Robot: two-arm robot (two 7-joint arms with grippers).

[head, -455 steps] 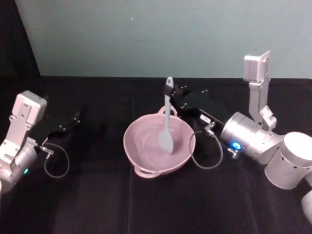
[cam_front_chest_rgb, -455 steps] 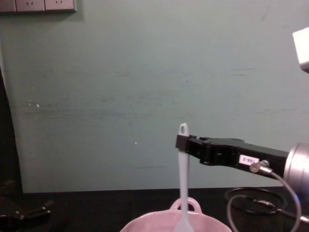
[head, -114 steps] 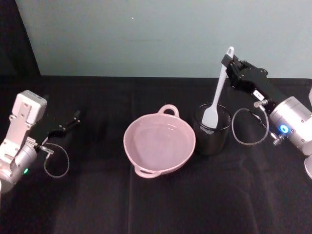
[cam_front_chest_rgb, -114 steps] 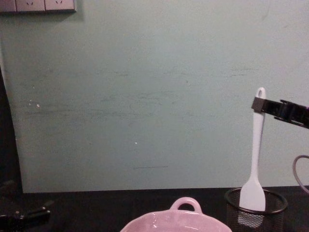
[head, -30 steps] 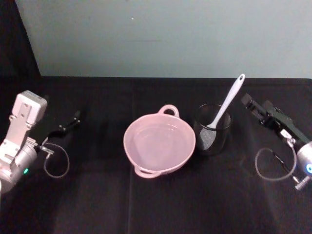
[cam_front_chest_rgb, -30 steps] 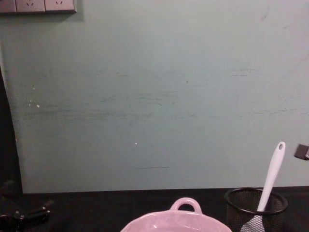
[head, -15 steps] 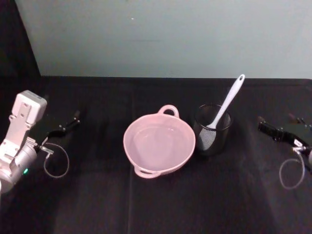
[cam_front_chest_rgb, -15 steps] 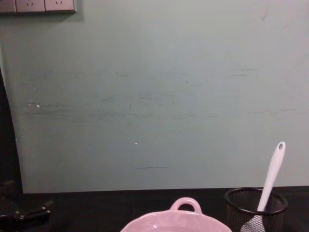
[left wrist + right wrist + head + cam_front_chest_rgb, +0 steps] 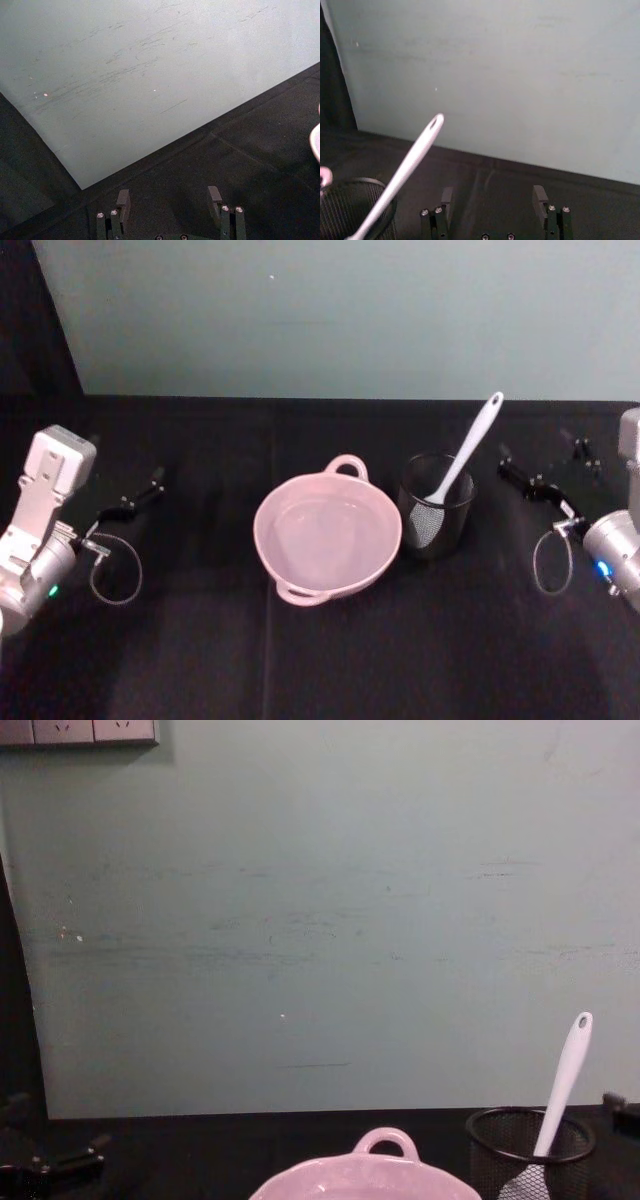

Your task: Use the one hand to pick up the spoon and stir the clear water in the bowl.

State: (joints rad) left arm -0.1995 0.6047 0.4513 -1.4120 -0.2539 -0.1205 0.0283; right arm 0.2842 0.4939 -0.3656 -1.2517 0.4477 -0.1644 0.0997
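The pale pink bowl point(image 9: 260, 532) sits mid-table, its loop handle toward the wall, and the clear water point(image 9: 328, 545) in it shows as faint reflections. The white spoon point(image 9: 470, 445) leans blade-down in a black wire-mesh cup point(image 9: 435, 512) just right of the bowl. Nothing holds the spoon. My right gripper point(image 9: 545, 465) is open and empty, hovering right of the cup. From the right wrist, the spoon's handle point(image 9: 415, 155) lies beyond the open right gripper point(image 9: 492, 200). In the chest view the spoon point(image 9: 565, 1080) stands to the right of the bowl. My left gripper point(image 9: 140, 495) is parked far left, open.
A teal wall point(image 9: 330, 310) closes off the back of the black tablecloth point(image 9: 330, 660). The mesh cup point(image 9: 520, 1145) stands close against the bowl's right side. Cable loops hang by both wrists. Open cloth lies in front of the bowl.
My right gripper has drawn away from the spoon to the right and its wrist has turned. The spoon stays leaning in the mesh cup. The left arm has not moved.
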